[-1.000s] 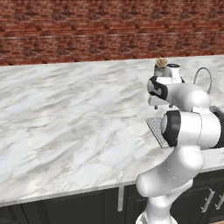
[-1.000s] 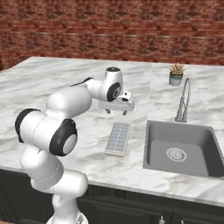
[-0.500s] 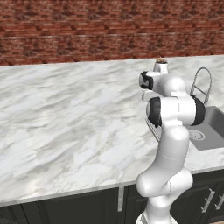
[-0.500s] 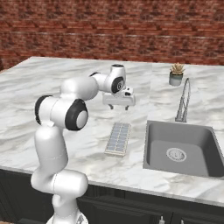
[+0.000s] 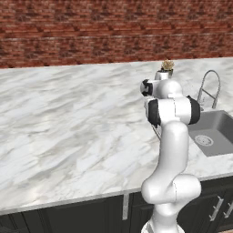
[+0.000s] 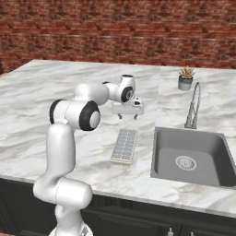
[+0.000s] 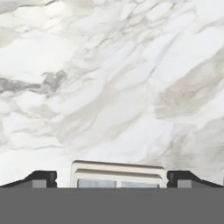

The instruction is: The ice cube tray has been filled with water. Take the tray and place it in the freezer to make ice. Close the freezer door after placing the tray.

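- Jaws (image 6: 128, 115): parted and holding nothing, pointing downward above the table, hanging over the bare marble just beyond the far end of the ice cube tray; in the hand view their two dark fingertips (image 7: 41, 178) stand wide apart at either side of the tray's end.
- Ice cube tray (image 6: 125, 146): lies flat on the white marble table (image 6: 55, 87), near its front edge, just left of the sink in the right base view, its long side running away from the front edge. Its far end (image 7: 118, 174) shows between the fingertips in the hand view, not touched by them.
- Water: fills the tray's square cells as a pale bluish gloss, seen in the right base view.
- Sink (image 6: 190, 156): grey basin set into the table beside the tray, with a round drain and a curved metal faucet (image 6: 193, 103) at its far rim.
- Potted plant (image 6: 185, 78): small succulent in a grey pot, standing well behind the faucet near the brick wall (image 6: 115, 32).
- Arm: in the left base view its white links hide most of the tray.
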You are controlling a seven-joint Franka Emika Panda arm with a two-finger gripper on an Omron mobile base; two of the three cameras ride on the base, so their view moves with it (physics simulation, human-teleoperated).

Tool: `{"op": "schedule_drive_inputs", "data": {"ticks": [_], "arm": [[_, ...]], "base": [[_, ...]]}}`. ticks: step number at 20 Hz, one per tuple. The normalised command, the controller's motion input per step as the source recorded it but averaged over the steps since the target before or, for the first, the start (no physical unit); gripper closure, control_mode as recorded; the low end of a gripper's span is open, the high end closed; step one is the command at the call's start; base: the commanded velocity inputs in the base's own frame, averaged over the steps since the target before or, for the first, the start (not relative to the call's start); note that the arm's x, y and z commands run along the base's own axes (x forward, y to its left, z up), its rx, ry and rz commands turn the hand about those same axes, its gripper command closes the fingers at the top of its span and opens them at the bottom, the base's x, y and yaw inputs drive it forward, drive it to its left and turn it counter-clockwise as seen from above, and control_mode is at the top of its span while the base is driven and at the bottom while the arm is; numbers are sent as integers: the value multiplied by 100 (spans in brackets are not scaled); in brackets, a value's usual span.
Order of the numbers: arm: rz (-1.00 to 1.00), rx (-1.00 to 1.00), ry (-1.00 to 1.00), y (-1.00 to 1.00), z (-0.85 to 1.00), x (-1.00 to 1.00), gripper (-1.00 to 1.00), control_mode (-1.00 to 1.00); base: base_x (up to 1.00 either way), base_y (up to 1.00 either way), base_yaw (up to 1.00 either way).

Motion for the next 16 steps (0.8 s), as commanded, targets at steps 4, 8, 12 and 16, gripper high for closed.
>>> {"op": "schedule_drive_inputs", "data": {"ticks": [4,8,12,16], "arm": [[9,0,0,-16,-62,28,-100,-100],[9,0,0,-11,-46,32,-100,-100],[9,0,0,-2,-40,30,-100,-100],[9,0,0,0,-27,41,-100,-100]], "base": [[0,0,0],[0,0,0],[0,0,0],[0,0,0]]}}
